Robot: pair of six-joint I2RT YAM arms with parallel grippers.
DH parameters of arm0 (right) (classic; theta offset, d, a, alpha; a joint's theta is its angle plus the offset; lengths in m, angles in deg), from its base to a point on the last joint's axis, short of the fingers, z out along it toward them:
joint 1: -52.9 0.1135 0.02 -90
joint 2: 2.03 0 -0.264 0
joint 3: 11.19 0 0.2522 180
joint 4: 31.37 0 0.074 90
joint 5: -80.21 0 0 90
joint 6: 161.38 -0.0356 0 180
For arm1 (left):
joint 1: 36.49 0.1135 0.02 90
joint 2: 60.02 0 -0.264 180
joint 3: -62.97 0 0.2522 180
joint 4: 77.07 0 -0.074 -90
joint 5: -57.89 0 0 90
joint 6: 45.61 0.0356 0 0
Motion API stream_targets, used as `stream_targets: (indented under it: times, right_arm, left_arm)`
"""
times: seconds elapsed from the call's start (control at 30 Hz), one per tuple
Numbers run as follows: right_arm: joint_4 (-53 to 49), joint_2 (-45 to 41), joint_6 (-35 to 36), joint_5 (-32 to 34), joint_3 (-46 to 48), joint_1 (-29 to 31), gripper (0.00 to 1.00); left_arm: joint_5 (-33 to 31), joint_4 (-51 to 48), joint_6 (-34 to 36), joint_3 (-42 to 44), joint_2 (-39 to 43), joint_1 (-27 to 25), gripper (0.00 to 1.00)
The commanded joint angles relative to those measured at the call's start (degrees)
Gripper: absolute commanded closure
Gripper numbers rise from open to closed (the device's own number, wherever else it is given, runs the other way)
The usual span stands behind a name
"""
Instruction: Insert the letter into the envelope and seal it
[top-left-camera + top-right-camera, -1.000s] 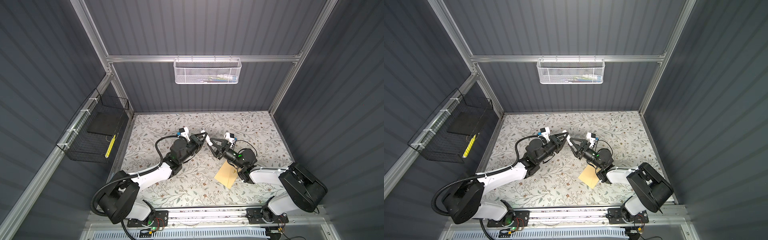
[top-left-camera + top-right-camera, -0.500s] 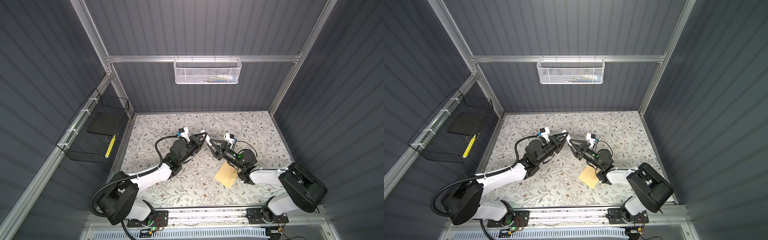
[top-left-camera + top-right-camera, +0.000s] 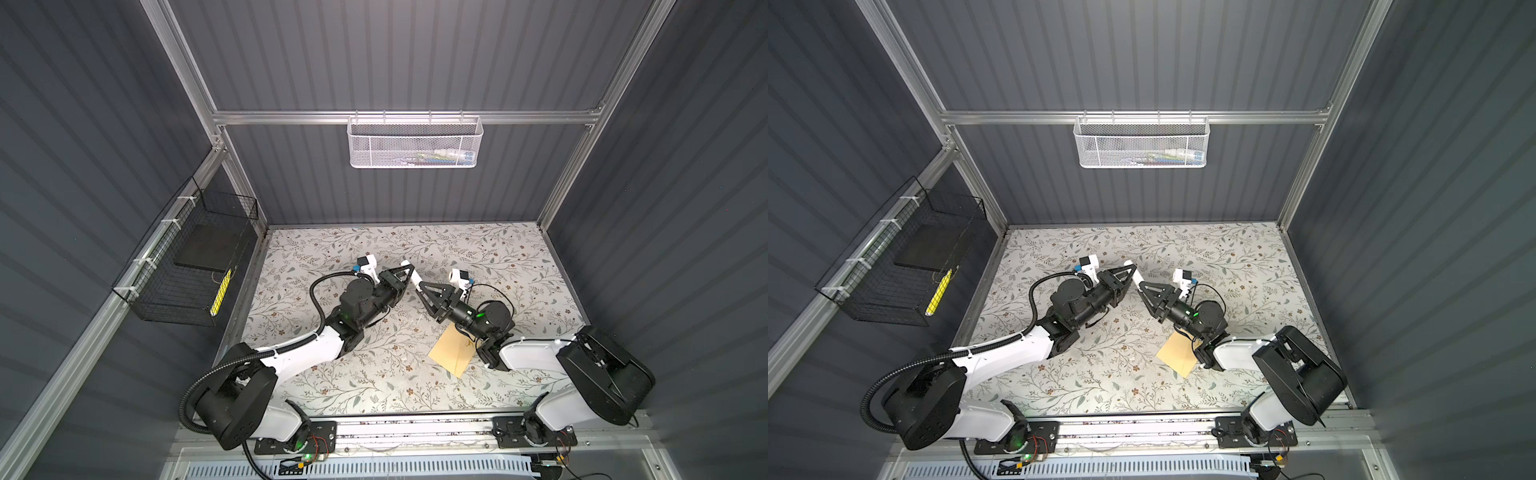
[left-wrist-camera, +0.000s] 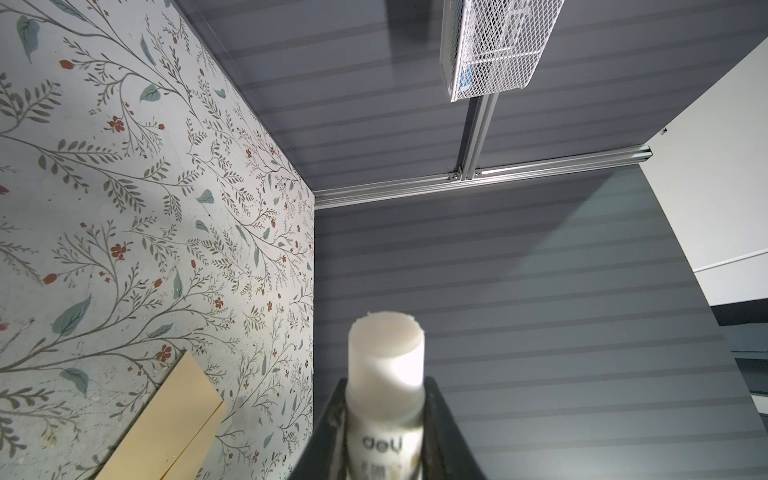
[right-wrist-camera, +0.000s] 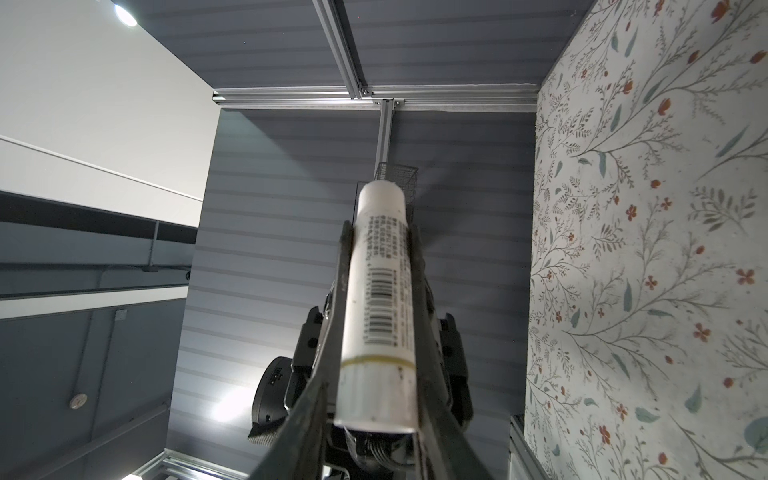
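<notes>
Both arms meet over the middle of the floral counter (image 3: 374, 382). The left tool (image 3: 406, 272) is clenched on a white glue stick (image 4: 386, 365); in the left wrist view its dark jaws press the labelled barrel from both sides and the stick's pale end pokes out beyond them. The right tool (image 3: 419, 287) comes in tip to tip against it in both top views. In the right wrist view its jaws lie close along both sides of the stick's barcoded body, but whether they pinch it or only flank it cannot be told. The tan envelope (image 3: 451, 353) lies flat on the counter, near the front on the right, with one corner tucked under the right arm. Whether the letter is inside it cannot be told.
</notes>
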Motion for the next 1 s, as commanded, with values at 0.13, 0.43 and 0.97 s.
stream_targets:
  times: [0.13, 0.43, 0.97]
  right_arm:
    - [2.2, 0.51, 1.21, 0.03, -1.02, 0.19, 0.67]
    - [-3.37, -1.24, 4.37, -0.59, -0.61, -0.12, 0.74]
    - [-59.14, -19.72, 34.0, 1.44, -10.95, 0.14, 0.75]
  left_arm:
    - [0.35, -0.63, 1.64, 0.81, 0.9, -0.33, 1.0]
    - [1.2, -3.41, 2.87, -0.18, 1.17, -0.35, 1.0]
    - [2.54, -7.71, 4.36, -2.12, 1.01, -0.35, 1.0]
